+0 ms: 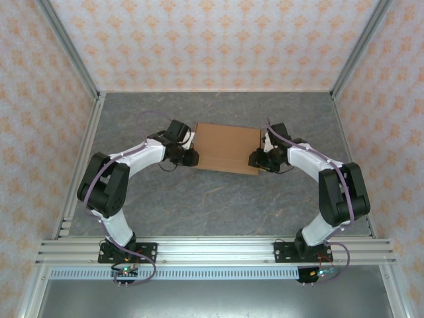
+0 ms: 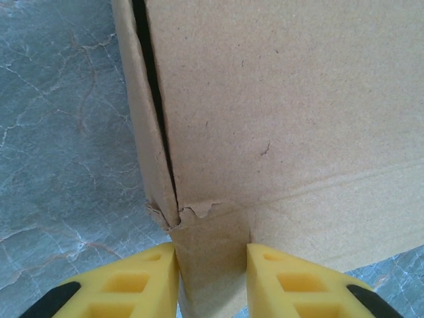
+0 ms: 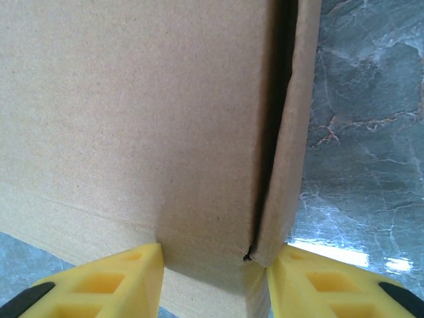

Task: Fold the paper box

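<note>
The paper box (image 1: pixel 226 147), plain brown cardboard, lies folded into a shallow rectangle in the middle of the table. My left gripper (image 1: pixel 190 149) is shut on its left end: in the left wrist view the yellow fingers (image 2: pixel 142 281) pinch a cardboard flap (image 2: pixel 212 265) just below a torn corner, with the box (image 2: pixel 291 119) filling the frame above. My right gripper (image 1: pixel 260 151) is shut on the box's right end. There its yellow fingers (image 3: pixel 311 281) clamp the near corner of the box (image 3: pixel 132 119), where a side wall (image 3: pixel 298 132) stands slightly apart along a dark slit.
The grey marbled table top (image 1: pixel 218 205) stretches in front of the box. Patterned walls (image 1: pixel 40 112) with aluminium posts enclose it at the back and both sides. An aluminium rail (image 1: pixel 212 250) carrying both arm bases runs along the near edge.
</note>
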Controlling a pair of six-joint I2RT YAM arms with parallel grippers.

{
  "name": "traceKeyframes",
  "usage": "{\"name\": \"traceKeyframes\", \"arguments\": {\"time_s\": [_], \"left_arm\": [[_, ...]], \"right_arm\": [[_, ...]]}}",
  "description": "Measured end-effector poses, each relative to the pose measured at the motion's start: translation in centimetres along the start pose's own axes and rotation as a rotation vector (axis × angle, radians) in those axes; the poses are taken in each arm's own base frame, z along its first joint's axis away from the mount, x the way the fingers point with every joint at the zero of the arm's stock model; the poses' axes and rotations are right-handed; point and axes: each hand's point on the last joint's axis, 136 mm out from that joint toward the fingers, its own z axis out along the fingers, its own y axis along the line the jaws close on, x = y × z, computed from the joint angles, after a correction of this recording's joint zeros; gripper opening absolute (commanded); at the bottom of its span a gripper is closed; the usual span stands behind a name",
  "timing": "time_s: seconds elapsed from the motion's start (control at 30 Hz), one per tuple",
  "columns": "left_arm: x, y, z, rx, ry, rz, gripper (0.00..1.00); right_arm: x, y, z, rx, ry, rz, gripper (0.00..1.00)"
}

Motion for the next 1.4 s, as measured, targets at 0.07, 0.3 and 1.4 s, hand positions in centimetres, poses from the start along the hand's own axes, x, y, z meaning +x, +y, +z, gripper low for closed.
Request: {"name": "traceKeyframes", "arguments": {"time_s": [0.07, 0.3, 1.4], "left_arm": [[0.0, 0.0, 0.0, 0.0, -0.001, 0.0, 0.29], [-0.2, 0.1, 0.2, -0.002, -0.019, -0.005, 0.28], [-0.2, 0.1, 0.5, -0.005, -0.033, -0.006, 0.45]], "right_arm": [[0.0, 0.0, -0.1, -0.001, -0.003, 0.004, 0.43], [0.0, 0.0, 0.1, -0.009, -0.018, 0.01, 0.41], [-1.1, -0.3, -1.4, 0.018, -0.084, -0.03, 0.52]]}}
